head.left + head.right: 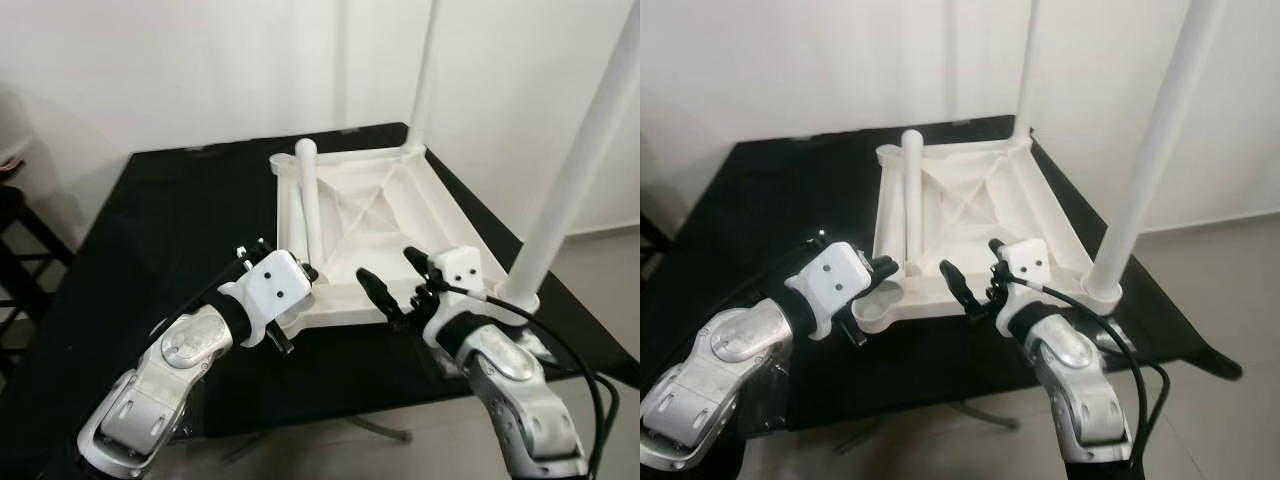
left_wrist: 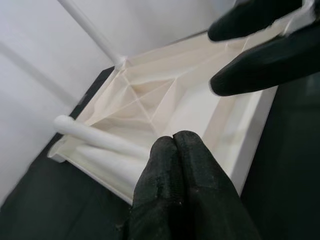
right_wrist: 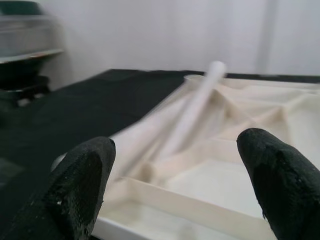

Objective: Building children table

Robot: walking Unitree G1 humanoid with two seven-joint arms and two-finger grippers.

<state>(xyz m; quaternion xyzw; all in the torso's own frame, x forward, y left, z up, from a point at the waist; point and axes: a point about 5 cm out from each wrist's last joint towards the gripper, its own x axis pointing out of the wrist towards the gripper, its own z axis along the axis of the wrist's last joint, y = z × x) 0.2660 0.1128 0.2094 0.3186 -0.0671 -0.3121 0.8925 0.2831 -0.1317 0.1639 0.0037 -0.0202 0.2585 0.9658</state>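
The loose table leg (image 1: pixel 308 200), likely light, stiff and slick, lies ahead of the wide-open, empty right gripper (image 1: pixel 394 275) and pinched-shut, empty left gripper (image 2: pixel 175 150); grasp mid-shaft.

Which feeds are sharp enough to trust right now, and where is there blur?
Left eye view: evenly lit, sharp on the tabletop and both grippers. Left wrist view: its shut fingers are sharp, the loose leg soft. Right wrist view: open fingers sharp, the loose legs blurred.
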